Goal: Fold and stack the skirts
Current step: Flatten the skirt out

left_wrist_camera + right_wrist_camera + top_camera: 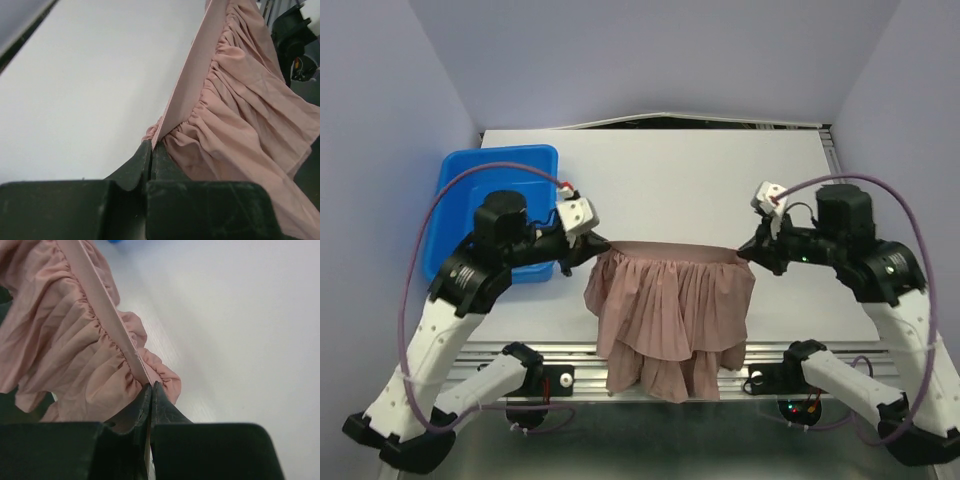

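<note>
A single dusty-pink skirt (670, 310) hangs between the two arms in the middle of the top view. Its waistband (670, 250) is drawn out in a nearly straight, taut line from left to right. The left claw (600, 245) is clamped on the band's left end, and its wrist view shows the dark fingertips pressed together at the bottom centre with the flat band pinched between them. From there the band runs off toward the upper right of that frame, with gathered cloth bunching beneath it. The right claw (745, 252) is likewise closed tight on the band's right end. In its wrist view the band leaves the fingertips toward the upper left, with folds of cloth falling away on the left side. Below the band the pleated cloth drapes down toward the bottom of the top view, and the ruffled hem (660, 375) spills past the near edge of the white desk (660, 180), between the arm bases. A blue bin (470, 190) sits at the upper left on the desk, partly hidden behind the left arm and well apart from the skirt.
</note>
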